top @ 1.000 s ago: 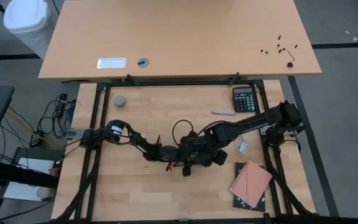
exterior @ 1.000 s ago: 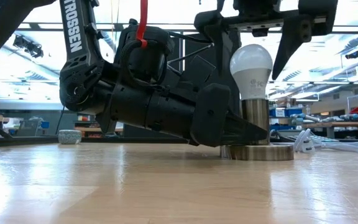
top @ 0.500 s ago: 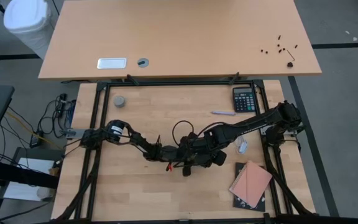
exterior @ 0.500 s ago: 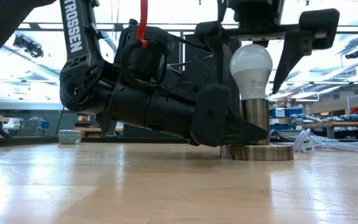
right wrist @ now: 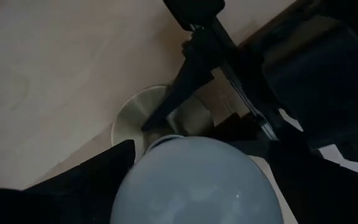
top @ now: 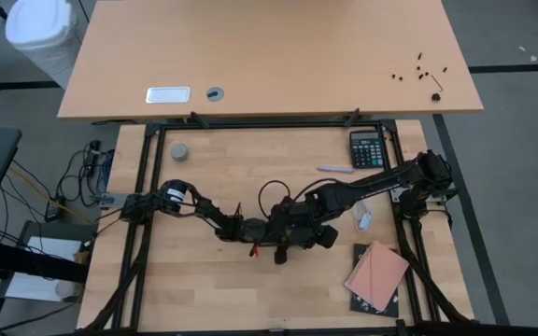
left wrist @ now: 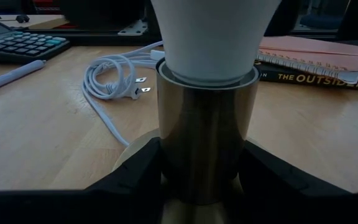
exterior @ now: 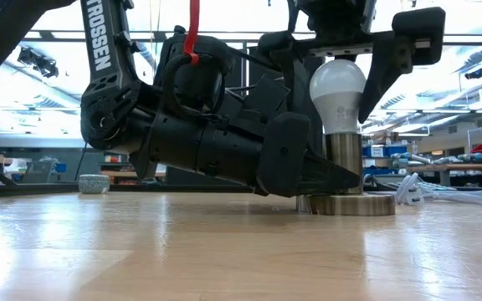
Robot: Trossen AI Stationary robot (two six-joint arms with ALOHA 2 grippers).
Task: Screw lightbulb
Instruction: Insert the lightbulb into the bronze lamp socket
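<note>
Lightbulb (exterior: 337, 95) screw end hidden inside socket (left wrist: 207, 134).

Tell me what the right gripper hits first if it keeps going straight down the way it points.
The lightbulb: the right gripper hangs directly over it, jaws open on either side of the dome.

Left tool (left wrist: 204, 180) low (fingers clamped); right tool (exterior: 341, 63) above, spread.

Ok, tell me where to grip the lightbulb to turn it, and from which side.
Grip the lightbulb on its round white dome, coming straight down from above. It stands upright in the metal socket, whose stem the left gripper clamps from the side, so only the top is free. The right gripper hangs open astride the dome.
</note>
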